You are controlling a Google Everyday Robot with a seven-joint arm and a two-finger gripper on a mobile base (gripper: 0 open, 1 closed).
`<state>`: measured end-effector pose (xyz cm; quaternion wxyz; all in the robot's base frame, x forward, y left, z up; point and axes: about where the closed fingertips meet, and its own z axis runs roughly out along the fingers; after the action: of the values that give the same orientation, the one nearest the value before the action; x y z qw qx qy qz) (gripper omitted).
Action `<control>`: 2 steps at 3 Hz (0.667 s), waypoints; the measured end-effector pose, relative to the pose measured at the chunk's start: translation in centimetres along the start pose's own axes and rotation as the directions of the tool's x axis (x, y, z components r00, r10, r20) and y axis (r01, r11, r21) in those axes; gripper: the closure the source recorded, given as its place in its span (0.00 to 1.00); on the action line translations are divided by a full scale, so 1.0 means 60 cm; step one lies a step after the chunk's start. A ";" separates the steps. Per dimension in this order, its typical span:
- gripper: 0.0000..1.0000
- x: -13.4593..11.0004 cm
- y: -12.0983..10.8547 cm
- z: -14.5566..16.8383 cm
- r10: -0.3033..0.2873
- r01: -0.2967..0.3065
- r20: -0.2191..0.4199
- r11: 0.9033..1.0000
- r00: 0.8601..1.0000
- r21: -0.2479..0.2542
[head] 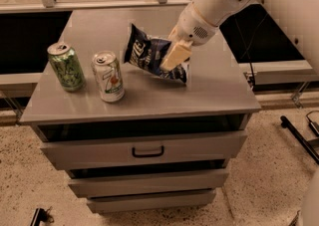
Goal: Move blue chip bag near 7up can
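Observation:
The blue chip bag (149,55), dark blue crumpled foil with white lettering, hangs tilted just above the grey cabinet top (199,95). My gripper (173,59) comes in from the upper right and is shut on the bag's right part, one pale fingertip (175,54) lying across its front. The 7up can (108,76), white with a green "7" and a red dot, stands upright to the left of the bag, a short gap between them.
An all-green patterned can (66,66) stands upright left of the 7up can, near the top's left edge. The cabinet has a handled drawer (148,151) below the front edge. A metal rail (99,5) runs behind the top.

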<state>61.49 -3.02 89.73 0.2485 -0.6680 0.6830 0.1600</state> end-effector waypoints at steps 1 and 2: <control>0.86 -0.008 0.015 0.016 -0.025 0.024 -0.033 0.999 0.999 -0.028; 0.64 -0.021 0.031 0.022 -0.053 0.051 -0.046 0.997 0.998 -0.052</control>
<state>59.79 -1.13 89.14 0.2191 -0.6952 0.6668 0.1549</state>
